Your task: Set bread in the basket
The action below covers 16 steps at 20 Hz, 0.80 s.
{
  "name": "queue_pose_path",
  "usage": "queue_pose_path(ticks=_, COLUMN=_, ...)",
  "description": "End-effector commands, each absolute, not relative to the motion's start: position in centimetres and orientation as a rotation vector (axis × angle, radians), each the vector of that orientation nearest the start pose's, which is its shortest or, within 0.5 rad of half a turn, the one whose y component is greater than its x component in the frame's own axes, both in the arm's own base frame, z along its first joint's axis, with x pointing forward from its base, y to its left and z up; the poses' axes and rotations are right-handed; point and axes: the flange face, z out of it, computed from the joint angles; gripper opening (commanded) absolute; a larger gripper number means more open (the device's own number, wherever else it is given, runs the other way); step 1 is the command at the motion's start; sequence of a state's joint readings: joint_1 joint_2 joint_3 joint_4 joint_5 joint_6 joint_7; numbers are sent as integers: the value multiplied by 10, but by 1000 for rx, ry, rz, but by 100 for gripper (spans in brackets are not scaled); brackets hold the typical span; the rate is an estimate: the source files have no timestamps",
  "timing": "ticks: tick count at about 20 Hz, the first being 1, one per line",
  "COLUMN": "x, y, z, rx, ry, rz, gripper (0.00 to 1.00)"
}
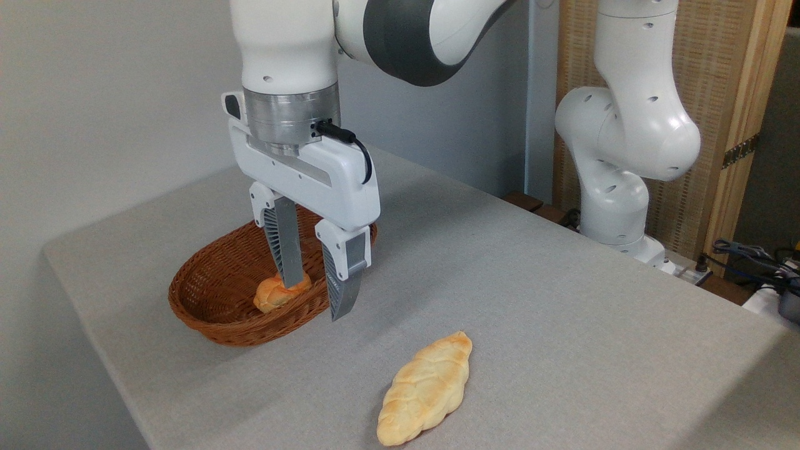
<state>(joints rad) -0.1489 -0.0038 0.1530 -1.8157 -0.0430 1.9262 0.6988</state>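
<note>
Above the basket [206, 294], the hand [315, 297] hangs spread and empty; reaching for the bread [426, 389] risks clipping the rim.

basket [212, 300] back-left on table [562, 300], bun [272, 295] in basket, bread [425, 389] on table front-right of basket, gripper [315, 299] over basket's right side

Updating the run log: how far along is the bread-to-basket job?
Done: a small bun lies in the basket. In hand: nothing; the end effector hangs open and empty over the basket's near rim. Left: the braided bread lies on the table, apart from the basket, ungrasped.
</note>
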Motion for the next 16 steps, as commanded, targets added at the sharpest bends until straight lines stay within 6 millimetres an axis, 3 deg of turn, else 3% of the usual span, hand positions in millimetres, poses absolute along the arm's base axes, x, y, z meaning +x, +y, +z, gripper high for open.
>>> queue_pose_path(ticks=1, x=571, y=0, z=548, rx=-2972, ry=1043, rz=-191, gripper=100)
queue_pose_path(ticks=16, x=571, y=2, z=547, rx=-2974, ry=1049, rz=-177, gripper=100)
